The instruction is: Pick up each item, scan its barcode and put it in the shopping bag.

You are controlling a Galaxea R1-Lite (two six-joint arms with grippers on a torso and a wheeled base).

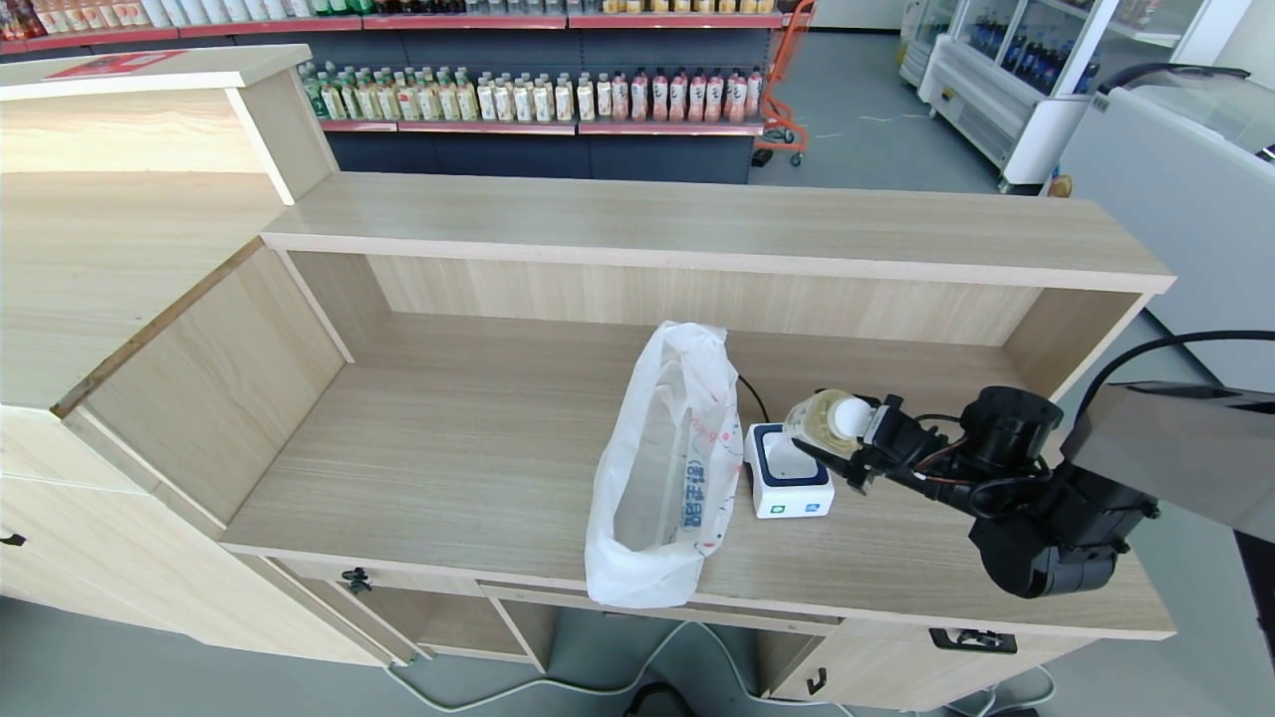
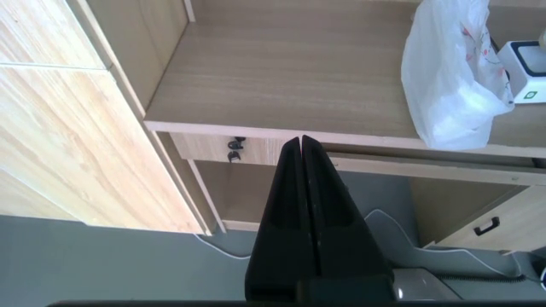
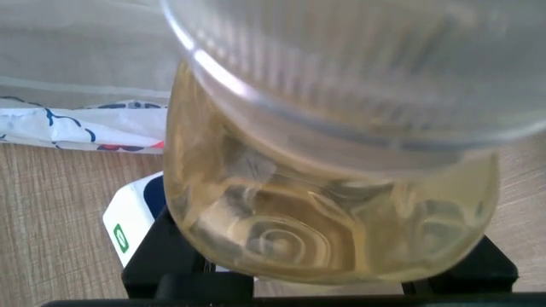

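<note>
A clear bottle (image 1: 822, 418) of pale yellowish liquid with a white cap (image 1: 853, 416) is held by the right gripper (image 1: 847, 436), whose jaws are clamped on it. The bottle is carried tilted on its side over the far right part of the white barcode scanner (image 1: 787, 490). Whether the two touch cannot be told. In the right wrist view the bottle (image 3: 333, 196) is seen close up, with a corner of the scanner (image 3: 128, 226) and a fold of the bag (image 3: 77, 128) beyond it.

The scanner stands on the table (image 1: 448, 448), right of the middle and about midway between the front and back edges, with a black cable (image 1: 752, 393) running behind it. The white shopping bag (image 1: 657, 468) is set just beside it, mouth open, its bottom at the front edge.

The left gripper (image 2: 300, 149) is held in front of the table's front edge, towards the left front corner, with its jaws pressed together on nothing.
</note>
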